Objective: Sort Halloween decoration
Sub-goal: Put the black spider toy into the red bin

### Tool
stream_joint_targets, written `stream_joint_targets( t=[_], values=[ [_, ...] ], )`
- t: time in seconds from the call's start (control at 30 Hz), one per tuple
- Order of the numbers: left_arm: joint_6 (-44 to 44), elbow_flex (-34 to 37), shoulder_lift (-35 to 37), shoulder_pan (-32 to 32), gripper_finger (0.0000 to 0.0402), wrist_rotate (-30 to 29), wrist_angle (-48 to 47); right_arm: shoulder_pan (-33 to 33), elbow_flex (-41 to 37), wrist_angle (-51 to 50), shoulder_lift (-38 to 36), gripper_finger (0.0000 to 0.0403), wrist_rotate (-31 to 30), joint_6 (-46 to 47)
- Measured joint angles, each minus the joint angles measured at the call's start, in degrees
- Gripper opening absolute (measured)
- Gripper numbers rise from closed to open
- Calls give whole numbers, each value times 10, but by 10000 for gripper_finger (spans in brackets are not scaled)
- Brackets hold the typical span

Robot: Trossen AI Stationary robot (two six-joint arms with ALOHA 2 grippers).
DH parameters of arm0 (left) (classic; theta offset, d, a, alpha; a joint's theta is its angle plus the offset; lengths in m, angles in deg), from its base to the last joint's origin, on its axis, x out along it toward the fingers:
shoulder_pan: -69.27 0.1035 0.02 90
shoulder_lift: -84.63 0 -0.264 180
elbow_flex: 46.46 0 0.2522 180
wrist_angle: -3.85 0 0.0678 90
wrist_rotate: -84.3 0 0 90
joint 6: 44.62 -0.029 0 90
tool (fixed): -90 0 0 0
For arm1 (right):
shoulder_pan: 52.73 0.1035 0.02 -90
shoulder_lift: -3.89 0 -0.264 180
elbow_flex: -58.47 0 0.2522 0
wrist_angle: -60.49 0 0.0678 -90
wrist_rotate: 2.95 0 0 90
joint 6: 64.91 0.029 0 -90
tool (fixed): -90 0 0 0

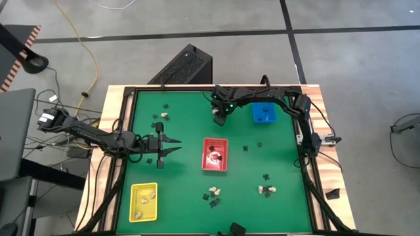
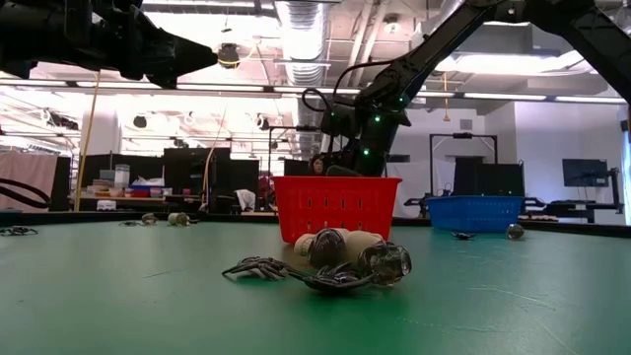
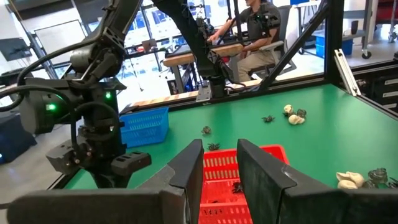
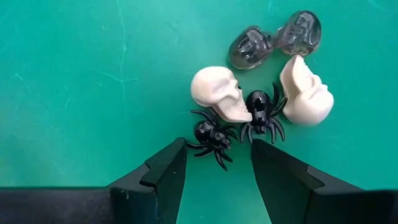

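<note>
Green felt covered the table, and a red tray sat near its middle, holding a few small black pieces. Left of that tray the left gripper hung above the felt with its fingers pointed at the tray, parted by a narrow gap and holding nothing; the left wrist view showed the tray just beyond the fingertips. Beyond the red tray, toward the far edge, the right gripper pointed down with its jaws spread and empty, right over a cluster of Halloween decoration: two cream skulls, two black spiders and a pair of smoky translucent skulls. One spider lay just ahead of the gap between the fingers, not touched by either. A blue tray stood just right of that gripper. More pieces lay scattered right of and nearer than the red tray, and a yellow tray near the front left corner held cream ones.
</note>
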State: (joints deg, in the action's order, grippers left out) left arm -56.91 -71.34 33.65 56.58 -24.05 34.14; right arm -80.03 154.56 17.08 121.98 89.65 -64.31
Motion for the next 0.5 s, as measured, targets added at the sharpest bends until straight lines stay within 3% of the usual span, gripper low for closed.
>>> stream_joint_targets(
  t=[0.2, 0.5],
  values=[
    [1, 0, 0, 0, 89, 0, 0, 0, -1, 11, 1, 183, 0, -4],
    [1, 0, 0, 0, 89, 0, 0, -1, 0, 5, 2, 91, -2, -6]
  ],
)
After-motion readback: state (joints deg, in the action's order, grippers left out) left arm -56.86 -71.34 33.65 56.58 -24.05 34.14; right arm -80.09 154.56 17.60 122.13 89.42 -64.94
